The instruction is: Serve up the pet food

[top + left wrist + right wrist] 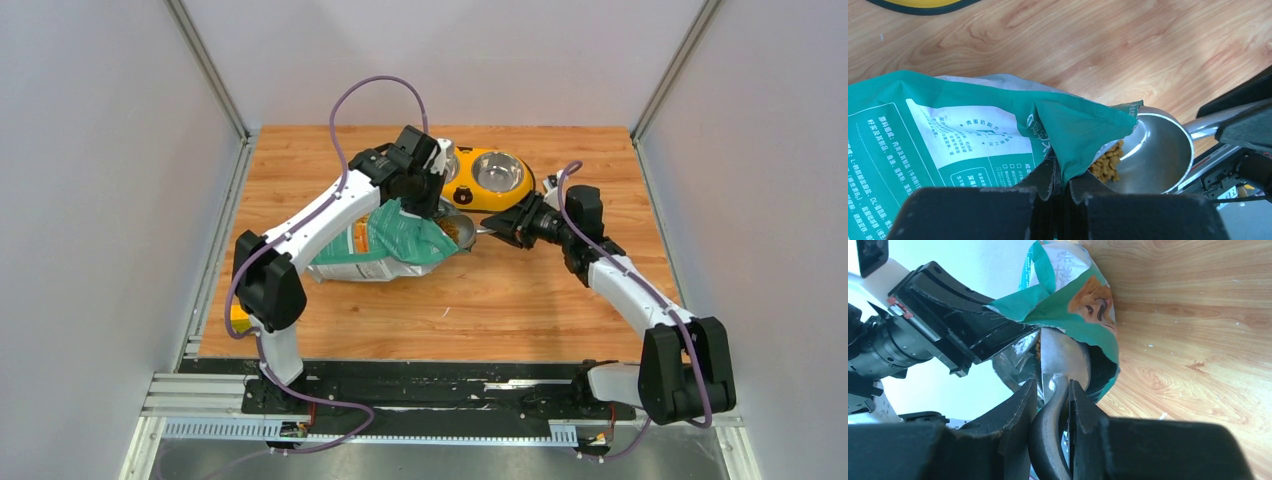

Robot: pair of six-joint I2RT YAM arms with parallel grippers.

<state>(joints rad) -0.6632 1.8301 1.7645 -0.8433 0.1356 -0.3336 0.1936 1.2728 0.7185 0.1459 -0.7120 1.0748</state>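
The left gripper [1062,178] has its fingers pinched tight on a folded flap of the teal pouch [973,135], right at the mouth, no gap showing between the jaws. From above, that left gripper [432,198] hangs over the pouch's open end and holds the flap lifted.

Across from it, the right gripper [1053,390] is clamped narrow around the handle of the scoop [1062,357], one finger on each side of the dark stem. The scoop bowl is pushed into the pouch's mouth, under the printed dog's face on the pouch [1088,305].

And there's the pet food [1107,163]: a small heap of brown kibble sitting at the lip of the pouch, lying in the near part of the scoop [1158,150]. The rest of the shiny bowl is bare. In the overhead view the pet food [450,231] shows as a brown patch where pouch [395,243] and scoop [470,236] meet, with the right gripper [493,228] just beside it on the handle.

The pouch lies on its side on the wooden table [500,300]. Just behind the two grippers stands the yellow feeder [480,198], its right steel bowl [497,172] in plain sight, its left one mostly hidden by the left arm.
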